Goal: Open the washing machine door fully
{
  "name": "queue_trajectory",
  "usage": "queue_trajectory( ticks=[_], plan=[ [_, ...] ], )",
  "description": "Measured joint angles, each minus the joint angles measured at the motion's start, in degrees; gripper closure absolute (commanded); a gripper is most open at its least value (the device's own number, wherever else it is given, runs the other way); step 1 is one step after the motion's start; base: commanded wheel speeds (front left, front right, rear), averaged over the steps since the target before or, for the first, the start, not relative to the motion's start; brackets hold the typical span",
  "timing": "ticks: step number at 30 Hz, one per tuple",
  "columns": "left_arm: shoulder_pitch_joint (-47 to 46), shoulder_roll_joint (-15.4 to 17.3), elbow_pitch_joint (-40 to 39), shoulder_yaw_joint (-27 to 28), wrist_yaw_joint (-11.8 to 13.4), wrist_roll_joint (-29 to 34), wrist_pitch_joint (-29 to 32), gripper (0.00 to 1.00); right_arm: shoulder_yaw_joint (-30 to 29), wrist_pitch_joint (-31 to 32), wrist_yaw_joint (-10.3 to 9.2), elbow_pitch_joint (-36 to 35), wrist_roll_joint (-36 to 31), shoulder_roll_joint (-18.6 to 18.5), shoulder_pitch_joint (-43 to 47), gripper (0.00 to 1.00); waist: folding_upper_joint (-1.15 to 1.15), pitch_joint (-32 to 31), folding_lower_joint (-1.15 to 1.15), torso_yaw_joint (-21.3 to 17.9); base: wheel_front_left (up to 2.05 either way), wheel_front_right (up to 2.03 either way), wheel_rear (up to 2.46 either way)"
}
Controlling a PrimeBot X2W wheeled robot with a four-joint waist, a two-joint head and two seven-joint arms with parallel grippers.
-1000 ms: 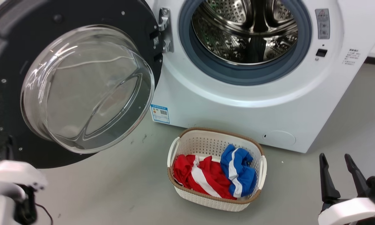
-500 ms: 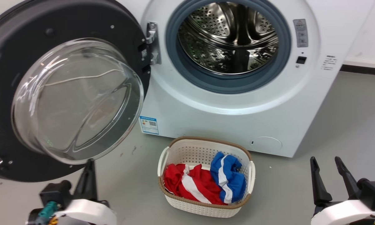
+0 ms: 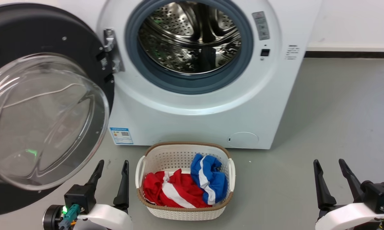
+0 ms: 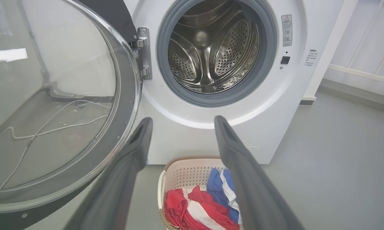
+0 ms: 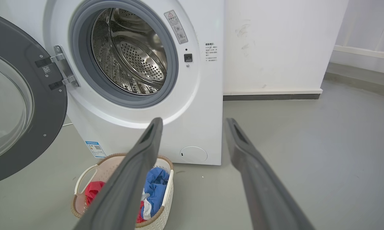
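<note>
Black washing machine door point(image 3: 41, 118) wide open, left gripper point(image 3: 113, 163), right gripper point(image 3: 328, 162) jaws spread, empty

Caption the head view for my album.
Washing machine door wide open; left pincer and right pincer open, flanking the laundry basket.

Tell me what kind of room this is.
Probably a laundry area, perhaps a test room: a white front-loading washing machine with its black door swung open, a laundry basket of red and blue clothes, and a bare grey floor.
</note>
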Motion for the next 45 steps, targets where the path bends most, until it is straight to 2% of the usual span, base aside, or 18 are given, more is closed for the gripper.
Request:
queue_trajectory(
  ticks=[4, 24, 25, 30, 45],
  plan=[
    [-0.07, -0.08, 0.65, -0.27, 0.08, 0.49, -0.20, 0.00, 0.15, 0.07, 0.00, -0.04, -0.09, 0.00, 0.11, 0.00, 0.00, -0.11, 0.00, -1.23, 0.00, 0.00, 0.00],
    [-0.70, 0.12, 2.48, -0.36, -0.48, 0.21, -0.62, 0.00, 0.45, 0.19, 0.00, 0.23, -0.47, 0.00, 0.51, 0.00, 0.00, -0.66, 0.00, -2.07, 0.00, 0.00, 0.00],
    [-0.76, 0.29, 2.57, -0.42, -0.48, 0.21, -0.63, 1.00, 0.52, -0.02, 0.00, 0.48, -0.42, 0.00, 0.51, 1.00, 0.00, -0.69, 0.00, -2.12, 0.00, 0.00, 0.00],
    [0.92, -0.80, 4.39, -0.82, -0.53, -0.15, -0.38, 1.00, 0.53, 0.11, 0.00, 2.83, -0.04, 0.02, 1.29, 1.00, 0.00, -0.69, 0.00, -2.14, 0.00, 0.00, 0.00],
    [0.81, -3.11, 4.87, 3.69, -3.23, -13.39, 3.68, 1.00, 0.04, 2.09, 0.00, 5.10, 16.19, 0.02, 0.11, 1.00, 0.00, -0.40, 0.00, -2.10, 0.00, 0.00, 0.00]
  ],
)
